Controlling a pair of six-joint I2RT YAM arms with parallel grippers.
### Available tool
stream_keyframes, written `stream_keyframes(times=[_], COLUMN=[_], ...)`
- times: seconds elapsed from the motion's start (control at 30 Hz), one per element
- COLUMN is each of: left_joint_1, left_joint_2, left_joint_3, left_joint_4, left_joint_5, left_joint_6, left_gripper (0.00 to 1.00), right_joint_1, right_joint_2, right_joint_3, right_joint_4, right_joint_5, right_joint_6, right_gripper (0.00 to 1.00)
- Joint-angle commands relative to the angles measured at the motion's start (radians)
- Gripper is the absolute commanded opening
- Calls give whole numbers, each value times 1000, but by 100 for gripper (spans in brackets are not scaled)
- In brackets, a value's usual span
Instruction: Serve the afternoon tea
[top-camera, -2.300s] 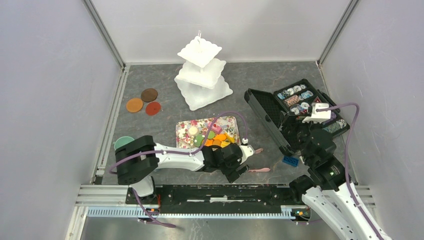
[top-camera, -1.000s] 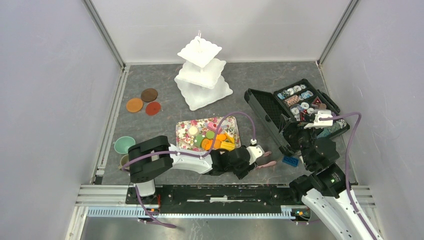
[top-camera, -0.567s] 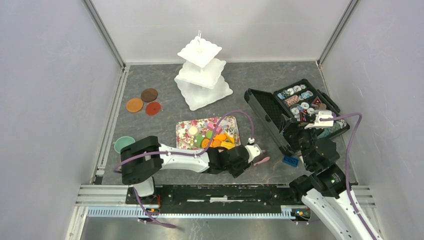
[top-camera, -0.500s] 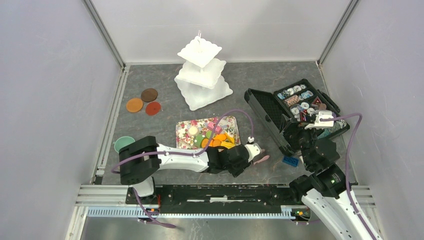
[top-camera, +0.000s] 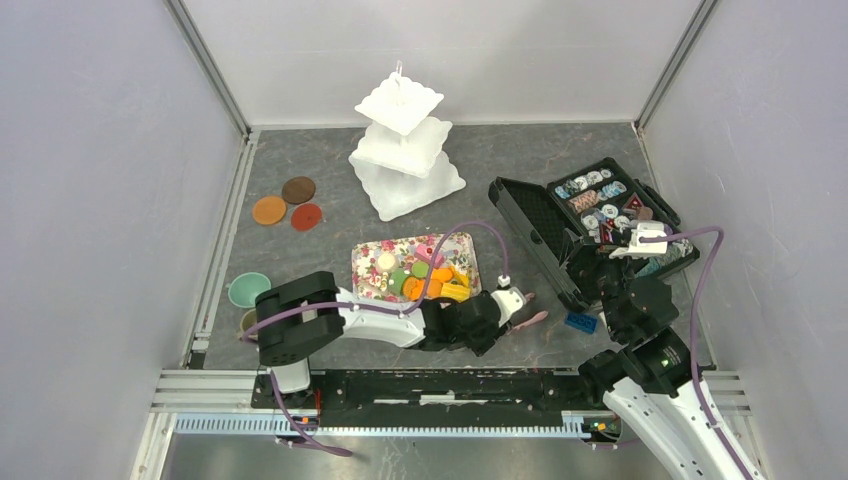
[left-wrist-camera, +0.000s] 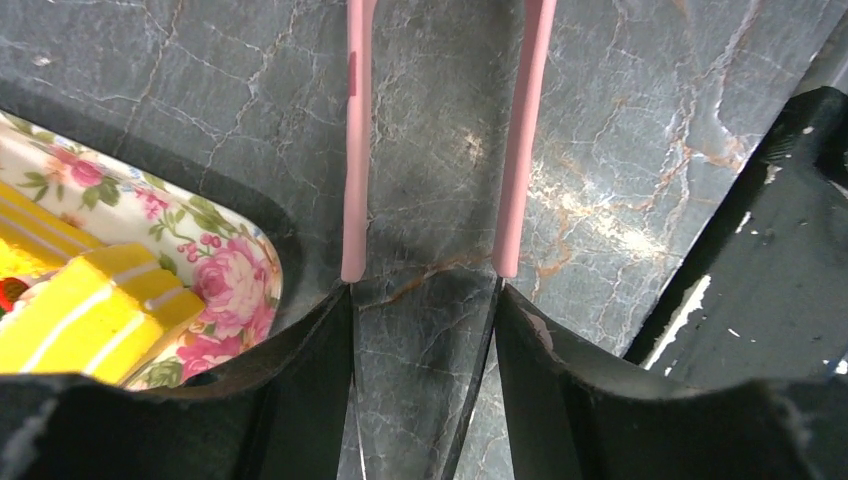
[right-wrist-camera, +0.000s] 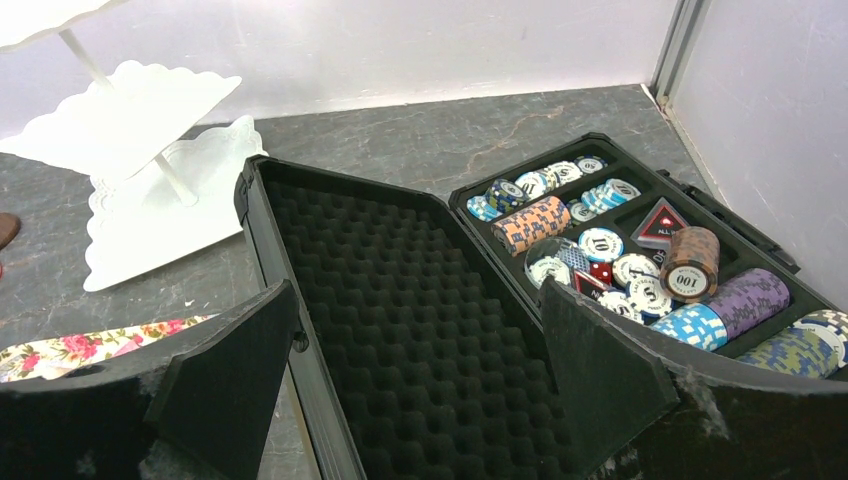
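Note:
The cakes and biscuits (top-camera: 430, 275) lie on a floral tray (top-camera: 372, 252); a yellow striped cake (left-wrist-camera: 90, 300) shows at its corner (left-wrist-camera: 230, 290). My left gripper (top-camera: 512, 306) (left-wrist-camera: 425, 290) is just right of the tray, low over the table, part open around pink tongs (left-wrist-camera: 355, 150) whose two arms stand apart with nothing between them. Three round saucers (top-camera: 290, 204) lie at the far left. A teal cup (top-camera: 247, 289) stands by the left rail. My right gripper (right-wrist-camera: 417, 290) (top-camera: 598, 272) hangs open over the black case's foam lid.
A white three-tier stand (top-camera: 405, 150) stands at the back centre. The open black case (top-camera: 590, 225) with patterned discs (right-wrist-camera: 600, 245) fills the right side. A small blue brick (top-camera: 580, 322) lies in front of it. Walls close in on three sides.
The tongs' arms have been pinched closer together. My left gripper has moved a little sideways. The right arm has stayed still.

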Motion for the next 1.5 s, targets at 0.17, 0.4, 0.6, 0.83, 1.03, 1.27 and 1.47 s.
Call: stream_keyframes(times=[0.17, 0.4, 0.6, 0.83, 1.03, 1.27, 1.47], left_joint_1=[-17, -81, -130, -134, -134, -139, -138], left_joint_2=[5, -3, 65, 137, 163, 40, -117], left_joint_3=[-155, -296, -359, -339, -321, -306, -153], left_joint_4=[309, 503, 645, 701, 693, 549, 112], left_joint_5=[-73, -171, -320, -326, -334, -354, -274], left_joint_6=[-23, 4, 48, 88, 95, 72, -57], left_gripper=[76, 79, 72, 78, 64, 59, 61], right_joint_1=[5, 5, 5, 5, 6, 4, 4], right_joint_2=[-13, -10, -21, -34, -49, -66, -68], right_joint_3=[-25, -36, -65, -78, -81, -76, -58], right_joint_4=[43, 48, 58, 57, 54, 53, 28], right_joint_5=[15, 3, 2, 3, 10, 8, 27], right_joint_6=[3, 13, 23, 24, 21, 23, 9], right_gripper=[98, 98, 98, 98, 98, 98, 98])
